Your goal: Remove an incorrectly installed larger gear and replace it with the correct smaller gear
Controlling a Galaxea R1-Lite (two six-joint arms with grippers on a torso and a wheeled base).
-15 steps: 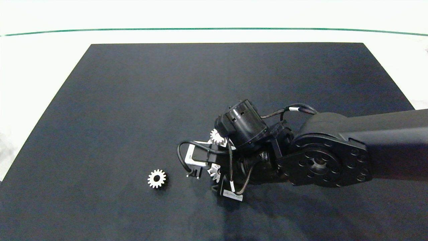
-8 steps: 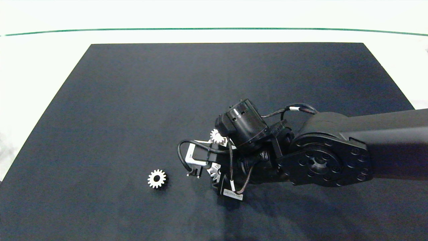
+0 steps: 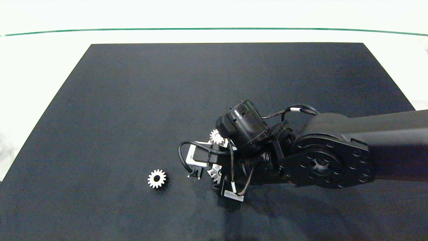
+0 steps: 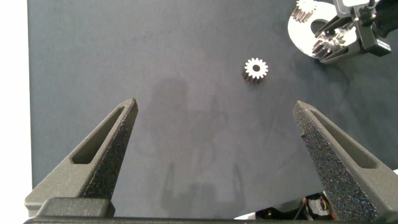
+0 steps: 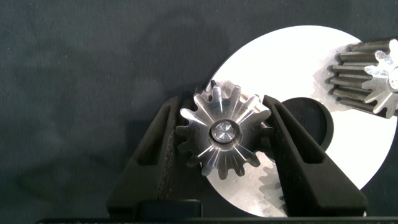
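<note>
right gripper (image 5: 227, 134): pinching larger gear (image 5: 225, 132) on round plate (image 5: 311, 74), seemingly on its pin | left gripper (image 4: 214, 152): spread above mat (image 4: 155, 62) | smaller gear (image 3: 156, 178): lying apart

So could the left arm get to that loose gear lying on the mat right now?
Probably yes. The left gripper is open and looks straight at the loose gear, with only bare black mat between them. The right gripper is busy further off at the round metal plate.

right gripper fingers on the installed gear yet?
Touching. Right wrist view: both fingers of the right gripper press the teeth of the larger gear.
</note>
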